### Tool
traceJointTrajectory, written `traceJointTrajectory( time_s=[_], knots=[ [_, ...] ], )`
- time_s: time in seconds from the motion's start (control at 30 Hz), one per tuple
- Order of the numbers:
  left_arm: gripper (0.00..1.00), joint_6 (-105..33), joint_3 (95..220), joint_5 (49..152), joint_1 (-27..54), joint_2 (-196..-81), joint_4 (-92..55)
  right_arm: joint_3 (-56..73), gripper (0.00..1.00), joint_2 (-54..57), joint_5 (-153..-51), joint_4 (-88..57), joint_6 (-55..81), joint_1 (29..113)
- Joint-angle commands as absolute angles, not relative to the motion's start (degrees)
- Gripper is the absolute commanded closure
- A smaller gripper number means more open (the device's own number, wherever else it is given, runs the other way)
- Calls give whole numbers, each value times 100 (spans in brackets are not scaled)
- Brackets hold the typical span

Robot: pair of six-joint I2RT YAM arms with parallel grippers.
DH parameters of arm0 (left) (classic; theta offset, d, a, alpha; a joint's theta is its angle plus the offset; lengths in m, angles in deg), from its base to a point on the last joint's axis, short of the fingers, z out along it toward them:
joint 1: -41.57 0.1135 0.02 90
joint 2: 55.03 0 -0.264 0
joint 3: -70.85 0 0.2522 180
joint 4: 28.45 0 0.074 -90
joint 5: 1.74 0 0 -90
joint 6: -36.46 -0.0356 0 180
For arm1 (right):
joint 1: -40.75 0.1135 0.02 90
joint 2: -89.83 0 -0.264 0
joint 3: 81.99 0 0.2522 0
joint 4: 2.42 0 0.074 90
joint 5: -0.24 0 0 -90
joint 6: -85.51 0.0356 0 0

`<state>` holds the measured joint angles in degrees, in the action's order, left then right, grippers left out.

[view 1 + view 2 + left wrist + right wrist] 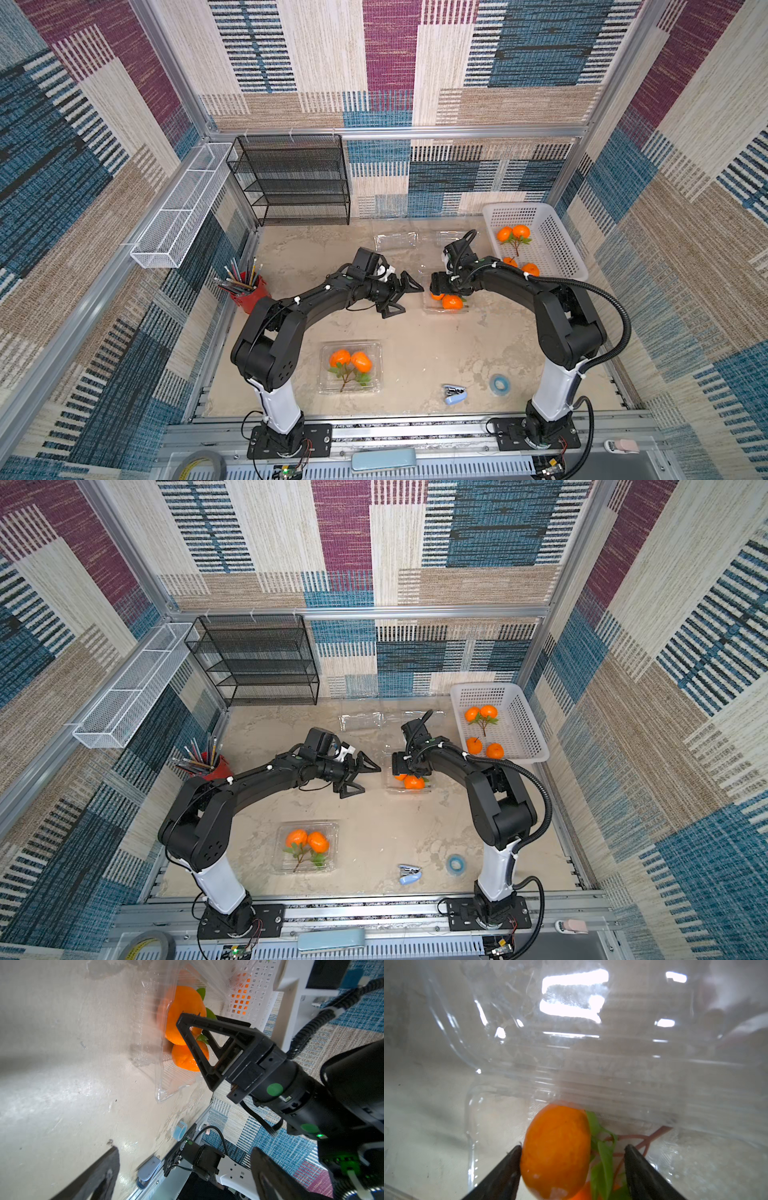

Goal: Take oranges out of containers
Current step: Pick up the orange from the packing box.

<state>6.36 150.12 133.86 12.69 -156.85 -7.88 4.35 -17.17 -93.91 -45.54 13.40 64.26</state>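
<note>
A clear container (428, 308) lies open mid-table with a pair of oranges (452, 301) on a leafy stem inside. My right gripper (573, 1159) reaches down into it, open, straddling one orange (556, 1151); one finger touches the fruit, the other stands clear by the leaves. My left gripper (404, 297) hovers wide open just left of that container, holding nothing. In the left wrist view the right gripper (199, 1022) sits over the two oranges (182, 1014). Near the front, a closed container (328, 388) holds another pair (351, 360). Two empty containers (395, 241) lie at the back.
A white perforated basket (552, 232) at the back right holds two pairs of oranges (514, 233). A red cup of pencils (249, 293) stands at the left, a black mesh shelf (291, 178) behind. A blue stapler (455, 395) and tape roll (500, 384) lie at the front.
</note>
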Motion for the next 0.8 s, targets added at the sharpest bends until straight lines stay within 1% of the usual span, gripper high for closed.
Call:
traceJointTrajectory(
  time_s=[0.0, 0.23, 0.47, 0.6, 0.77],
  knots=[
    [1, 693, 14943, 13461, 1289, -15572, -942, 456, 23, -1830, -9138, -4694, 1264, 6507],
    [1, 747, 14777, 13437, 1283, -15466, -1052, 420, 29, -2081, -8995, -4694, 1359, 6615],
    [1, 763, 14632, 13361, 1288, -15301, -1106, 446, 46, -1959, -8862, -4746, 1450, 6633],
    [1, 823, 14554, 13307, 1280, -15237, -1204, 473, 48, -1771, -8852, -4762, 1514, 6633],
    [1, 847, 14591, 13210, 1261, -15218, -1223, 505, 49, -1504, -8800, -4823, 1553, 6633]
  ],
)
